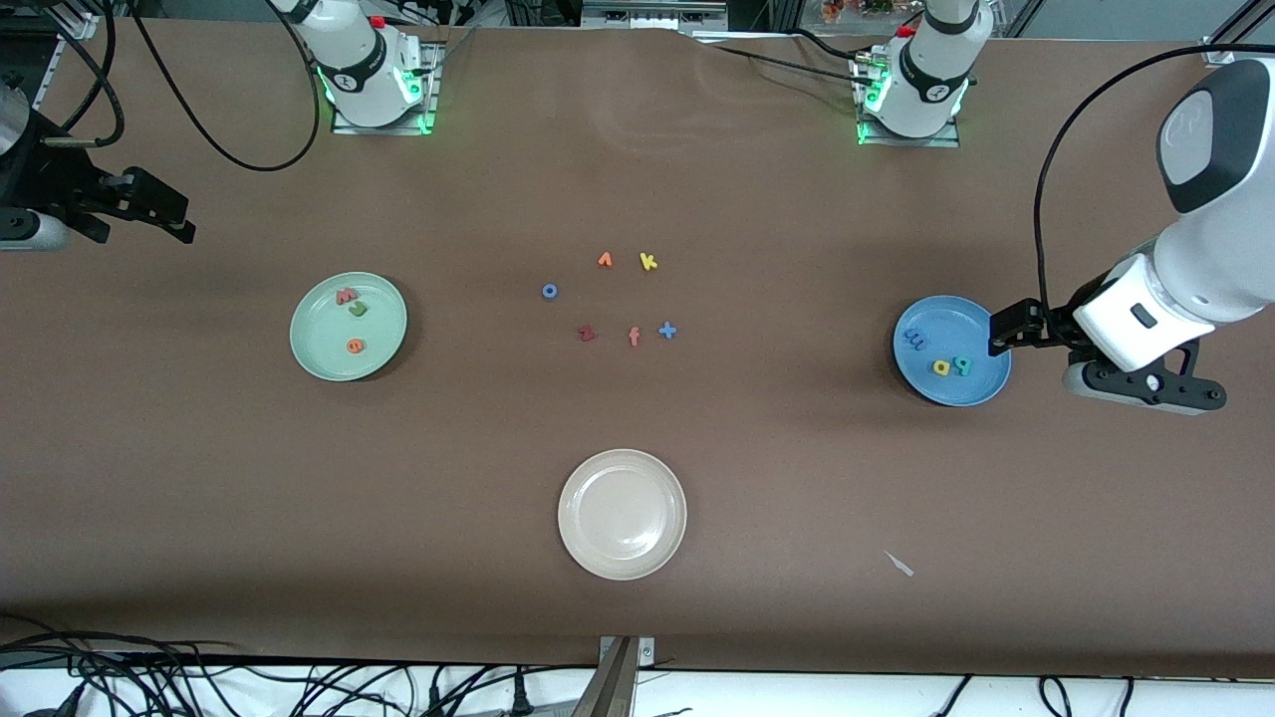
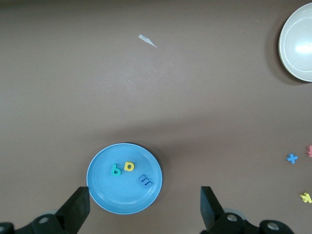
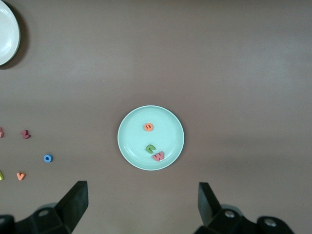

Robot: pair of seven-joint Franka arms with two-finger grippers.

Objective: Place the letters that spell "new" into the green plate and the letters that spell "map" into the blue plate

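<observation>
Mint-green plate [image 1: 321,351], medium-blue plate [image 1: 971,388], cream-white plate [image 1: 623,553], brown table [image 1: 398,498]

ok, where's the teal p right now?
Front view: the teal p lies in the blue plate at the left arm's end of the table, beside the yellow a.

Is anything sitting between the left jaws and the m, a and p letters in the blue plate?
Nothing visible. The blue m, yellow a and teal p already lie in the blue plate, uncovered. The left gripper hangs open above the table beside the plate, toward the left arm's end.
</observation>
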